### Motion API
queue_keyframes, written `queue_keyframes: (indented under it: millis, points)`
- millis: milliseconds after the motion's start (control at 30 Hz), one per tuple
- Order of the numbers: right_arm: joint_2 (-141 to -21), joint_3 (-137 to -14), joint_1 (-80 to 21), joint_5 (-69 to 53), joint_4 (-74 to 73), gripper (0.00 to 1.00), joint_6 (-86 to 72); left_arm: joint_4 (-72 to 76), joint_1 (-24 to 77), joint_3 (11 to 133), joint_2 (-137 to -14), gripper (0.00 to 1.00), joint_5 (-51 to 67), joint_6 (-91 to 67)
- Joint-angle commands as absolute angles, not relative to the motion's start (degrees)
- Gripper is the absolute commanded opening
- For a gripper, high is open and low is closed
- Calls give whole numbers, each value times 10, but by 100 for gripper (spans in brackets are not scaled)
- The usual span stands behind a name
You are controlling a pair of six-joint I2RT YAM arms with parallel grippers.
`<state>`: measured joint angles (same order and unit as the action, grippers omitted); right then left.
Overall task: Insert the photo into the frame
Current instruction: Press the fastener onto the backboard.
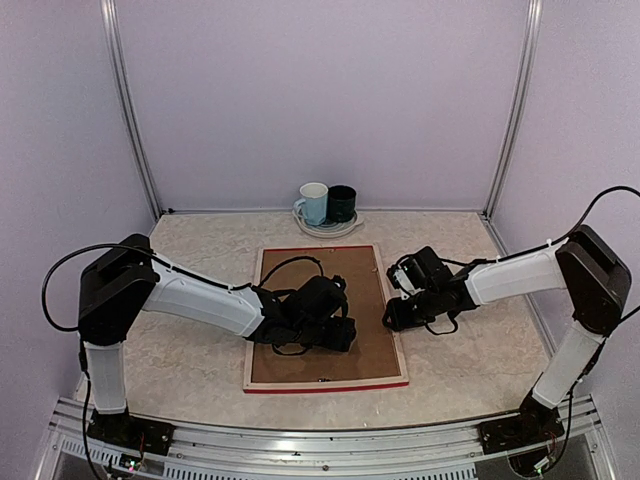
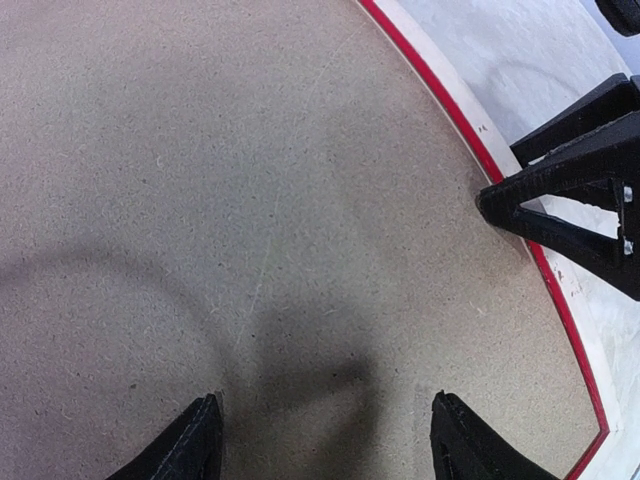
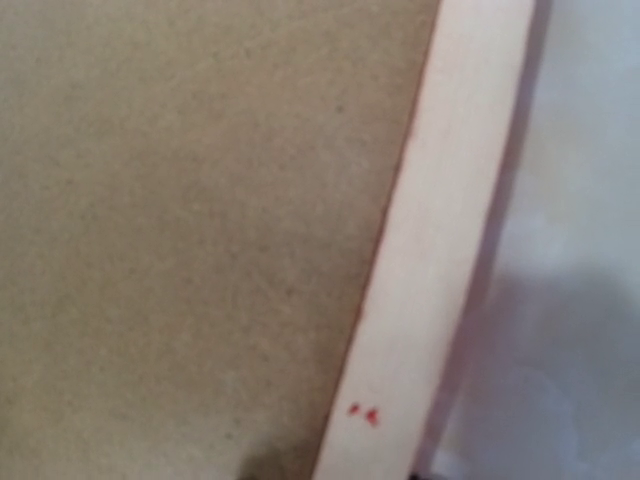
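The frame (image 1: pixel 325 386) lies face down on the table, showing its pale back rail (image 2: pixel 470 130) and thin red edge. A brown backing board (image 1: pixel 372 345) fills it. The photo is hidden from view. My left gripper (image 1: pixel 345 335) hovers low over the board's middle, its jaws wide open and empty (image 2: pixel 325 430). My right gripper (image 1: pixel 393 318) is at the frame's right rail. In the left wrist view its two fingers (image 2: pixel 560 205) stand close together, astride that rail. The right wrist view shows board, rail and tabletop.
A pale mug (image 1: pixel 314 203) and a dark mug (image 1: pixel 342 203) stand on a plate (image 1: pixel 330 230) just behind the frame. Purple walls with metal posts close the cell. Marble tabletop (image 1: pixel 470 370) lies to the frame's right.
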<state>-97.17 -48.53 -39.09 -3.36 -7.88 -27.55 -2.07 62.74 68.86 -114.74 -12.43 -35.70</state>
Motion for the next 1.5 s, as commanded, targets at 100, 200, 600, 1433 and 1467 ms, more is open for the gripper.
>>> queue_keyframes:
  millis: [100,200,600,1433,1467]
  points:
    - [-981,-471,-402,-46,-148,32,-241,-28,629,691,-1163,70,-108,-361]
    - [-988,-476,-403,-46,-156,31,-231,-29,629,691,-1163,70,-107,-361]
    - [-990,-497,-403,-61,-187,39,-176,-24,629,691,-1168,71,-102,-365]
    - [-976,-492,-402,-25,-169,18,-200,-15,629,687,-1171,70,-97,-365]
    - [-972,-494,-403,-26,-169,23,-201,-15,628,688,-1168,70,-100,-363]
